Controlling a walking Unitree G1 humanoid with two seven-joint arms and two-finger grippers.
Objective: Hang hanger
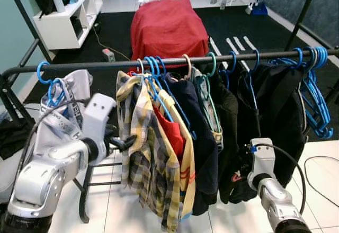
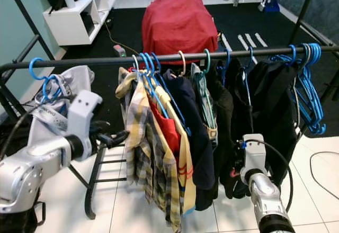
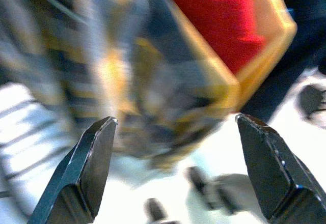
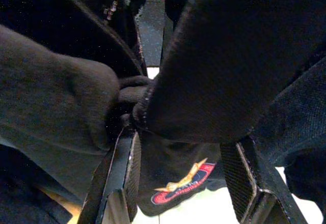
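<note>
Left claw wide open beside plaid shirt, right claw open among black garments

No readable text; red-yellow emblem on black garment, lettering illegible.

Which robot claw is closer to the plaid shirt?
Left. The left claw is open right beside the plaid shirt; the right claw is farther along the rail, open among black clothes.
</note>
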